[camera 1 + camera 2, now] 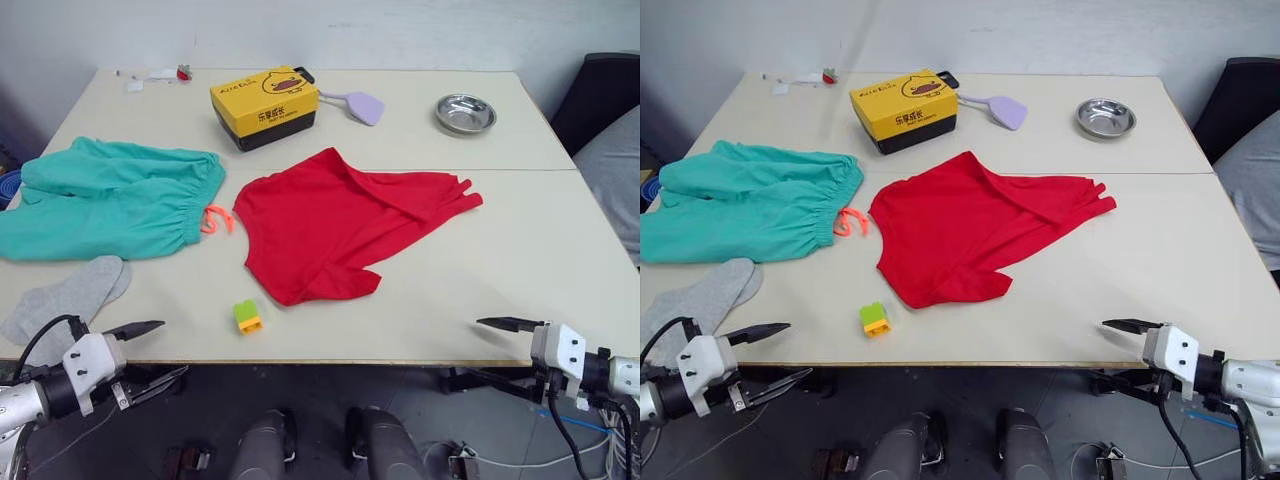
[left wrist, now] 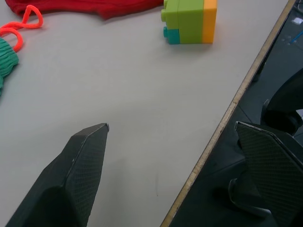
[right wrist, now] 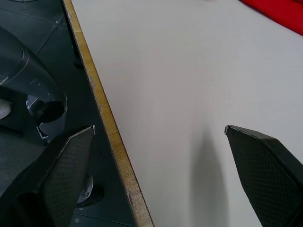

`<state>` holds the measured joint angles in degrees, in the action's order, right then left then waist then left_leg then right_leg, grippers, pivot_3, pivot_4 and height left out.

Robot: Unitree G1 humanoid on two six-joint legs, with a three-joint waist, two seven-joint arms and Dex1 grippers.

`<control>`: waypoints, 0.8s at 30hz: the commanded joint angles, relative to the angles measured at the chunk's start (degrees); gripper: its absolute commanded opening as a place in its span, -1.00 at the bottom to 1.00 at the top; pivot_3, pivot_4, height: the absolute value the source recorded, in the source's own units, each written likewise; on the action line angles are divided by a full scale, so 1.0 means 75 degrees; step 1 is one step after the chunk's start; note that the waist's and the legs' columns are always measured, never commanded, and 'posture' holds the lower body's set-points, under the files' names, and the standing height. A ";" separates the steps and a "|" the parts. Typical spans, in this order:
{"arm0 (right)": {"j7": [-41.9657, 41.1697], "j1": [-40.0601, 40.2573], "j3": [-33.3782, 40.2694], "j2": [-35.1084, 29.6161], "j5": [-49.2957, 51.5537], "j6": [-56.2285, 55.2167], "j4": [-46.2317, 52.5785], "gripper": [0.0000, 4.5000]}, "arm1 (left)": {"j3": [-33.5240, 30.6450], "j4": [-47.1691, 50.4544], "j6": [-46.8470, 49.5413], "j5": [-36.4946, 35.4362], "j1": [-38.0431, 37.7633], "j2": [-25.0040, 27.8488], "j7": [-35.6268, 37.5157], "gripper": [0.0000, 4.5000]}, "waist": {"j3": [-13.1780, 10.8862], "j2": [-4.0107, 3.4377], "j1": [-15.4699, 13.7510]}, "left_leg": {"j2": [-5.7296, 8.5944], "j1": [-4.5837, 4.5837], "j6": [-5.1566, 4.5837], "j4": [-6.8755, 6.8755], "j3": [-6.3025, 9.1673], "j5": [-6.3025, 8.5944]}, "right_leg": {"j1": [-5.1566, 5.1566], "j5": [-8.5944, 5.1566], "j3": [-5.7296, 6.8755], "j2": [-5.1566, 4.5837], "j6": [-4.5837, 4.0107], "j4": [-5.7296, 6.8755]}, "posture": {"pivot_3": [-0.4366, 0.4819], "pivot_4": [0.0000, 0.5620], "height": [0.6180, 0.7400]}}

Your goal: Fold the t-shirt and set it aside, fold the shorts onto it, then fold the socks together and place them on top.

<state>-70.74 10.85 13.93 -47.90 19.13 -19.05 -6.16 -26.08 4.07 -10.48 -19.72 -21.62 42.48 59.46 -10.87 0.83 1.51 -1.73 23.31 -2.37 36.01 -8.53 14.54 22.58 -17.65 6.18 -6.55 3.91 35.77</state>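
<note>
The t-shirt (image 1: 340, 222) lies loosely spread near the middle of the surface (image 1: 520, 270), its long axis running from the near hem at about 7 o'clock up toward a sleeve at 2 o'clock. The shorts (image 1: 105, 210) lie at the 9 o'clock side, long axis across the surface, gathered waist pointing toward the shirt, with the orange drawstring (image 1: 217, 219) trailing between the two garments. The socks (image 1: 65, 296) rest at about 8 o'clock near the front edge, slanting up toward 1 o'clock, just below the shorts. A green and yellow toy block (image 1: 247, 316) sits near the front edge, just below the shirt's hem. At 12 o'clock stand a yellow box (image 1: 266, 106) and a lilac scoop (image 1: 361, 105), and at about 1 to 2 o'clock a steel bowl (image 1: 465, 113). The left tool (image 1: 150, 352) and the right tool (image 1: 500, 348) each hover at the front edge, fingers spread wide, holding nothing.
</note>
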 commanded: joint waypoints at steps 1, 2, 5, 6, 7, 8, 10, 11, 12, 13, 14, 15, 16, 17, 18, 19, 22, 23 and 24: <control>-0.0158 -0.0038 0.0098 0.0160 0.0419 -0.0262 0.0238 0.99 | -0.0243 0.0229 0.0195 -0.0379 -0.0090 0.0031 0.0030 1.00 | 0.0000 0.0000 0.0000 | 0.0000 -0.0004 0.0001 -0.0001 0.0000 0.0001 | -0.0004 -0.0001 0.0000 0.0000 -0.0001 -0.0002 | -0.05 -0.47 1.00; -0.0247 -0.0061 0.0125 0.0279 0.0682 -0.0297 0.0340 0.99 | -0.0266 0.0300 0.0406 -0.0556 -0.0092 0.0063 0.0070 1.00 | 0.0001 0.0002 0.0001 | -0.0001 -0.0010 0.0001 -0.0004 0.0000 0.0002 | -0.0011 -0.0002 0.0000 0.0000 -0.0002 -0.0006 | -0.05 -0.47 1.00; -0.0372 -0.0012 0.0110 0.0511 0.1365 -0.0004 0.1047 0.99 | -0.0259 0.0673 0.1156 -0.1091 -0.0091 0.0273 0.0301 1.00 | 0.0000 0.0000 0.0004 | -0.0004 -0.0010 0.0001 -0.0007 0.0002 0.0002 | -0.0010 -0.0003 -0.0003 0.0001 -0.0003 -0.0004 | -0.05 -0.47 1.00; -0.0339 -0.0026 0.0070 0.0595 0.1593 0.0179 0.1386 0.99 | -0.0241 0.0910 0.1647 -0.1441 -0.0040 0.0365 0.0332 1.00 | 0.0000 -0.0001 0.0004 | -0.0004 -0.0010 0.0001 -0.0006 0.0002 0.0002 | -0.0009 -0.0004 -0.0003 0.0001 -0.0003 -0.0001 | -0.05 -0.47 1.00; -0.0308 -0.0051 0.0019 0.0636 0.1899 0.0464 0.1750 0.99 | -0.0232 0.1120 0.2165 -0.1820 0.0033 0.0474 0.0362 1.00 | 0.0000 0.0000 0.0003 | -0.0003 -0.0011 0.0001 -0.0006 0.0003 0.0002 | -0.0010 -0.0004 -0.0004 0.0001 -0.0003 -0.0001 | -0.05 -0.47 1.00; -0.0238 -0.0083 0.0003 0.0691 0.2302 0.0818 0.2090 0.99 | -0.0230 0.1319 0.2882 -0.2301 0.0065 0.0657 0.0415 1.00 | 0.0000 0.0000 0.0003 | -0.0004 -0.0011 0.0001 -0.0005 0.0004 0.0001 | -0.0011 -0.0004 -0.0005 0.0001 -0.0003 0.0001 | -0.05 -0.47 1.00; 0.0036 -0.0266 -0.0024 0.0769 0.2784 0.1412 0.2682 0.99 | -0.0004 0.1661 0.3239 -0.2289 0.0329 0.0828 0.0313 1.00 | -0.0001 -0.0001 0.0006 | -0.0006 -0.0011 0.0002 -0.0003 0.0011 0.0001 | -0.0012 -0.0005 -0.0006 0.0001 -0.0004 0.0006 | -0.05 -0.47 1.00; 0.0082 -0.0336 -0.0029 0.0789 0.2839 0.1542 0.2864 0.99 | 0.0120 0.1748 0.3198 -0.2098 0.0444 0.0862 0.0245 1.00 | -0.0003 -0.0008 -0.0005 | -0.0005 -0.0011 0.0002 -0.0002 0.0011 0.0001 | -0.0011 -0.0005 -0.0007 0.0001 -0.0005 0.0006 | -0.05 -0.47 1.00; 0.0087 -0.0455 -0.0105 0.0794 0.2831 0.1628 0.3076 0.99 | 0.0344 0.1857 0.3296 -0.1979 0.0630 0.0882 0.0156 1.00 | -0.0003 -0.0009 -0.0009 | -0.0001 -0.0011 0.0002 -0.0002 0.0011 0.0001 | -0.0012 -0.0005 -0.0009 0.0000 -0.0005 0.0004 | -0.05 -0.47 1.00; 0.0025 -0.0585 -0.0215 0.0802 0.2804 0.1649 0.3273 0.99 | 0.0627 0.1899 0.3305 -0.1788 0.0880 0.0845 0.0057 1.00 | -0.0002 -0.0010 -0.0018 | 0.0000 -0.0011 0.0003 -0.0002 0.0010 0.0001 | -0.0012 -0.0005 -0.0008 -0.0001 -0.0005 0.0000 | -0.05 -0.47 1.00; 0.0051 -0.0732 -0.0335 0.0836 0.2736 0.1692 0.3432 0.99 | 0.0922 0.1855 0.3310 -0.1717 0.1271 0.0610 -0.0150 1.00 | -0.0003 -0.0010 -0.0025 | 0.0001 -0.0011 0.0003 -0.0003 0.0011 0.0001 | -0.0014 -0.0005 -0.0007 -0.0001 -0.0005 -0.0001 | -0.05 -0.47 1.00; 0.0060 -0.0847 -0.0432 0.0859 0.2667 0.1724 0.3539 0.99 | 0.1173 0.1795 0.3339 -0.1640 0.1600 0.0416 -0.0337 1.00 | -0.0002 -0.0011 -0.0036 | 0.0001 -0.0011 0.0004 -0.0004 0.0011 0.0001 | -0.0013 -0.0005 -0.0006 -0.0001 -0.0005 -0.0002 | -0.05 -0.47 1.00; 0.0043 -0.0951 -0.0534 0.0865 0.2555 0.1712 0.3591 0.99 | 0.1493 0.1648 0.3102 -0.1321 0.1916 0.0269 -0.0401 1.00 | -0.0002 -0.0010 -0.0050 | 0.0002 -0.0011 0.0004 -0.0002 0.0011 0.0001 | -0.0013 -0.0005 -0.0005 -0.0001 -0.0005 -0.0001 | -0.05 -0.47 1.00; 0.0058 -0.1045 -0.0614 0.0887 0.2467 0.1724 0.3616 0.99 | 0.1775 0.1475 0.2902 -0.0969 0.2160 0.0209 -0.0433 1.00 | -0.0001 -0.0007 -0.0053 | 0.0002 -0.0009 0.0005 -0.0002 0.0010 0.0000 | -0.0012 -0.0005 -0.0004 -0.0001 -0.0004 0.0000 | -0.05 -0.47 1.00; 0.0103 -0.1128 -0.0682 0.0920 0.2417 0.1742 0.3624 0.99 | 0.2064 0.1260 0.2829 -0.0623 0.2385 0.0210 -0.0473 1.00 | 0.0000 -0.0006 -0.0056 | 0.0002 -0.0009 0.0005 -0.0002 0.0010 0.0000 | -0.0012 -0.0005 -0.0004 0.0000 -0.0004 0.0002 | -0.05 -0.47 1.00; 0.0149 -0.1198 -0.0733 0.0962 0.2376 0.1751 0.3626 0.99 | 0.2283 0.1025 0.2612 -0.0317 0.2618 0.0139 -0.0524 1.00 | 0.0000 -0.0005 -0.0064 | 0.0005 -0.0009 0.0007 -0.0004 0.0008 -0.0001 | -0.0012 -0.0004 -0.0003 0.0000 -0.0003 0.0001 | -0.05 -0.47 1.00; 0.0229 -0.1356 -0.0855 0.1070 0.2257 0.1775 0.3608 0.99 | 0.2849 0.0439 0.2483 0.0336 0.3237 -0.0028 -0.0789 1.00 | 0.0000 -0.0005 -0.0071 | 0.0004 -0.0007 0.0007 -0.0003 0.0003 -0.0001 | -0.0007 -0.0004 0.0000 0.0002 -0.0002 0.0005 | -0.05 -0.47 1.00; 0.0248 -0.1395 -0.0889 0.1092 0.2221 0.1787 0.3604 0.99 | 0.2988 0.0314 0.2417 0.0432 0.3348 -0.0033 -0.0716 1.00 | 0.0000 -0.0005 -0.0067 | 0.0003 -0.0007 0.0007 -0.0003 0.0003 -0.0001 | -0.0006 -0.0004 0.0000 0.0003 -0.0002 0.0006 | -0.05 -0.47 1.00; 0.0267 -0.1431 -0.0909 0.1111 0.2191 0.1797 0.3599 0.99 | 0.3119 0.0273 0.2453 0.0459 0.3379 0.0010 -0.0562 1.00 | 0.0000 -0.0005 -0.0065 | 0.0003 -0.0007 0.0007 -0.0002 0.0003 -0.0001 | -0.0005 -0.0004 0.0000 0.0003 -0.0002 0.0008 | -0.05 -0.47 1.00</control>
<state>-69.22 0.64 6.83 -39.90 35.44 -5.61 19.78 -3.54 6.19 8.79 -17.27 3.65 42.25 54.42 -10.87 0.79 1.02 -1.70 23.26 -2.33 36.00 -8.51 14.54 22.54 -17.68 6.18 -6.52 3.90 35.84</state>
